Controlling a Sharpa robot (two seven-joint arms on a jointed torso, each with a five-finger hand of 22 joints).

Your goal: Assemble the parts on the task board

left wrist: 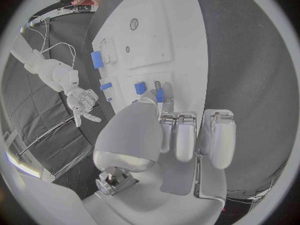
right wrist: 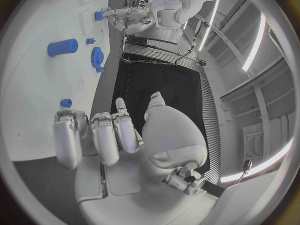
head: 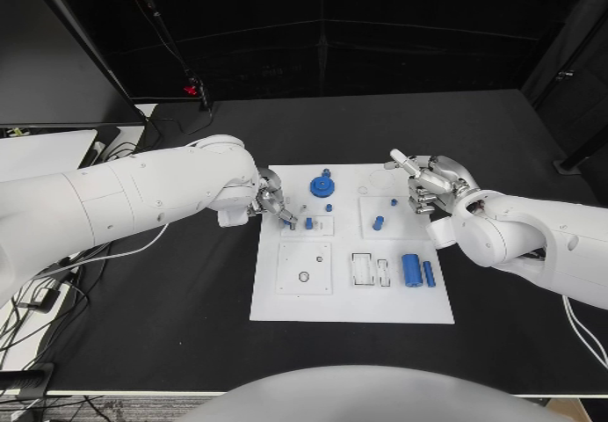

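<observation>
White task board (head: 285, 303) with blue parts (head: 410, 269), left hand (head: 270, 203) fingers pinching a small blue part (head: 293, 225), right hand (head: 429, 183) fingers spread, empty

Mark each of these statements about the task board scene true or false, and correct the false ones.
1. A blue gear sits near the far edge of the task board. True.
2. The right robot hand grips the large blue cylinder. False: that cylinder lies on the board's near right part, apart from the hand, which holds nothing.
3. The left robot hand reaches over the board's left edge beside a small blue peg. True.
4. The board lies on a white table. False: the table is black.
5. A thin blue pin lies just beside the large blue cylinder. True.
</observation>
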